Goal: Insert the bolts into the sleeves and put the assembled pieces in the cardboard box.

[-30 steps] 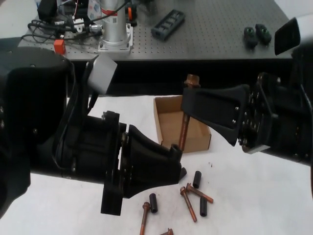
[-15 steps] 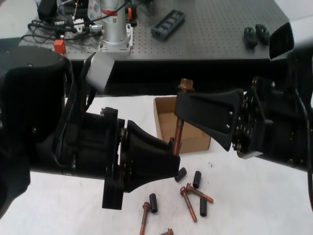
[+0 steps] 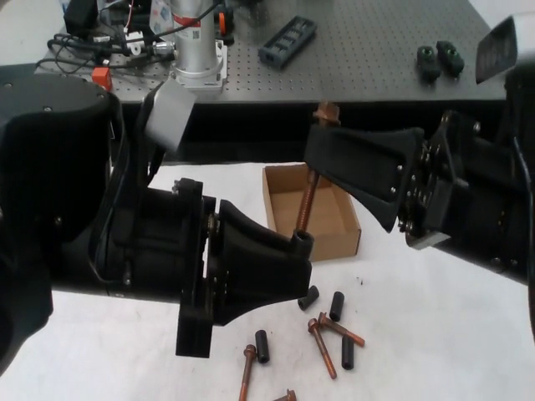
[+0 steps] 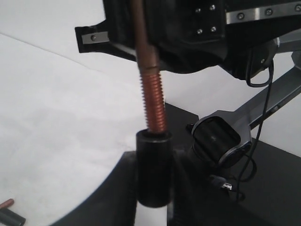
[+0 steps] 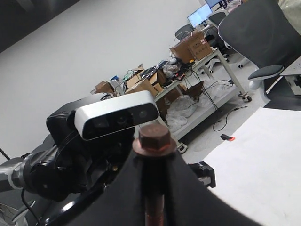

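Two arms meet above the counter (image 3: 435, 334). The left gripper (image 3: 298, 252) is clamped on one black sleeve (image 4: 154, 165), held upright. The right gripper (image 3: 322, 160) is closed on the shank of one copper bolt (image 3: 308, 205) just below its hex head. The bolt hangs nearly upright, and its threaded end sits inside the mouth of the sleeve. In the high view the pair shows against the near left corner of the one cardboard box (image 3: 338, 238), which lies open-topped on the counter.

Four loose bolts (image 3: 322, 347) lie on the counter nearer the camera than the box. Two of them cross each other, one lies apart to the left, and one is cut off by the picture's edge. Four loose sleeves (image 3: 337, 306) lie among them, which makes five bolts and five sleeves in all.

The counter is covered in white. Behind it stands a perforated metal table (image 3: 368, 50) with a silver post (image 3: 196, 42), a black slotted block (image 3: 287, 39), two small black parts (image 3: 440, 58), a tangle of cables (image 3: 100, 38) and an orange piece (image 3: 101, 77). The right wrist view looks past the left arm's camera (image 5: 115, 115) to a grey wall, desks piled with boxes, a monitor (image 5: 204, 14) and an office chair (image 5: 263, 42).
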